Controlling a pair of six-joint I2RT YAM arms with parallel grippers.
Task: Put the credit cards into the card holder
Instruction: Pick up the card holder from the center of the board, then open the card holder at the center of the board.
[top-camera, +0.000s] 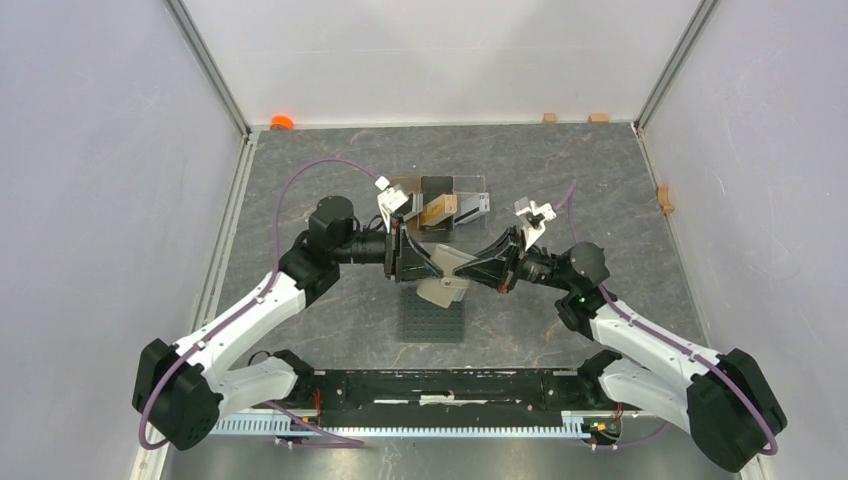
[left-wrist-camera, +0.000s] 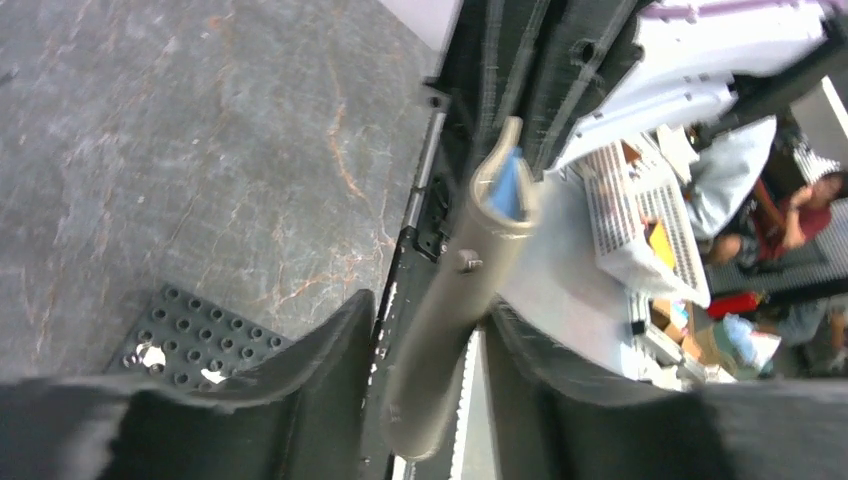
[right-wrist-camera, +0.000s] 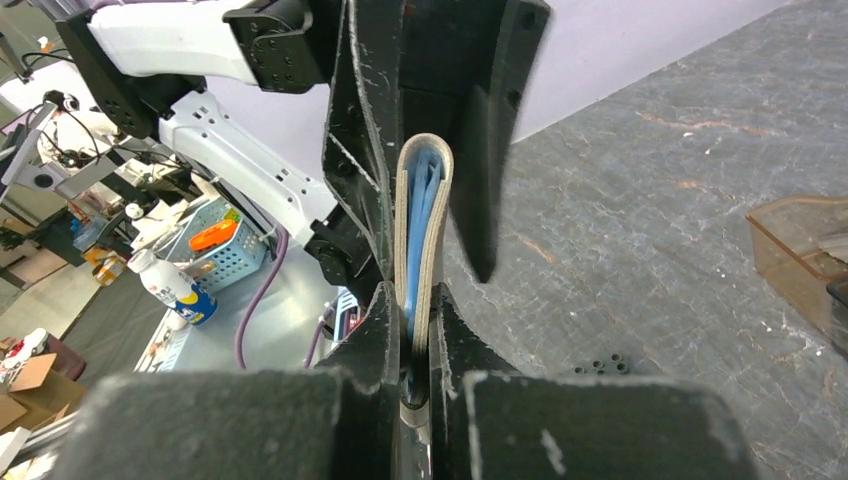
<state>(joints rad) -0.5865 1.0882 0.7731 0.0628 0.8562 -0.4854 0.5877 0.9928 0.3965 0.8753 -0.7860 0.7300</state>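
Pinching the holder (right-wrist-camera: 420, 200) above the mat (top-camera: 433, 322), right claw (right-wrist-camera: 415, 305) is clamped; left claw (left-wrist-camera: 430, 310) stands apart around it.

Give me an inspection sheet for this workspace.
Surface: grey stone-look table, no spills seen.
Job's things: card holder held in the air; cards in the clear stand.
Clutter: studded mat; orange piece and wooden blocks at the edges.
Grippers: right gripper shut on the holder's edge; left gripper open around it.
Cables: purple cables loop along both arms, snagging nothing.
Surroundings: pale walls on three sides.
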